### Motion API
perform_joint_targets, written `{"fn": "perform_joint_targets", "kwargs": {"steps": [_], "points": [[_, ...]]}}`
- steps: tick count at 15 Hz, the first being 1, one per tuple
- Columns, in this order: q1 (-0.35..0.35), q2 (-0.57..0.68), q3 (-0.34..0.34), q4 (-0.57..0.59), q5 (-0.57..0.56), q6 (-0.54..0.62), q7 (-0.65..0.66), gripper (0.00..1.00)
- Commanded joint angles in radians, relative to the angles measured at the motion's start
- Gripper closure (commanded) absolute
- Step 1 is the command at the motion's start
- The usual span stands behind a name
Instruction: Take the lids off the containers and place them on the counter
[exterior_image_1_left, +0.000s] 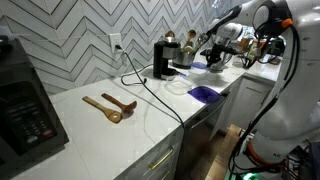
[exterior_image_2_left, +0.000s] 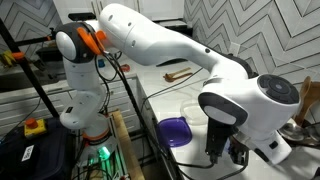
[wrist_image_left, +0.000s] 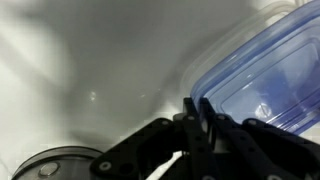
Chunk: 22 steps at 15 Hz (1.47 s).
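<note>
As the long white stone-like tabletop (exterior_image_1_left: 90, 125) runs from seven o'clock toward two o'clock in an exterior view, the bulky white robot arm (exterior_image_2_left: 170, 40) bends over its far end. A tall black coffee machine (exterior_image_1_left: 163, 60) stands against the chevron-tiled wall, with a thin black cable (exterior_image_1_left: 150, 92) trailing from it across the white surface.

A deep purple flat plastic lid (exterior_image_1_left: 203, 93) lies flat on the tabletop near the front edge, at about four o'clock from the coffee machine. In an exterior view the same lid (exterior_image_2_left: 175, 131) sits at nine o'clock from the lowered wrist, close by but apart from it.

A lighter blue translucent plastic lid (wrist_image_left: 265, 80) fills the wrist view from two to four o'clock. Whether a tub sits beneath it cannot be told.

The black claw (wrist_image_left: 197, 110) enters from six o'clock, its fingers drawn close together and pinching the corner rim of the blue lid.

Two brown wooden spoons (exterior_image_1_left: 110, 107) rest side by side at nine o'clock from the purple lid, well apart from it.
</note>
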Motion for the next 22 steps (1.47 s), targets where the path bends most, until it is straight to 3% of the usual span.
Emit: {"fn": "perform_joint_targets", "kwargs": {"steps": [1,12,16,22], "points": [[0.0,-0.072,-0.007,-0.053,-0.07,-0.024,-0.001,0.98],[-0.029,-0.241,-0.117,-0.247,-0.337,-0.002,0.014,0.98],[-0.044,-0.211,-0.14,-0.271,-0.36,0.036,0.027,0.98],[-0.034,-0.133,-0.121,-0.303,-0.319,0.154,0.032,0.98]]}}
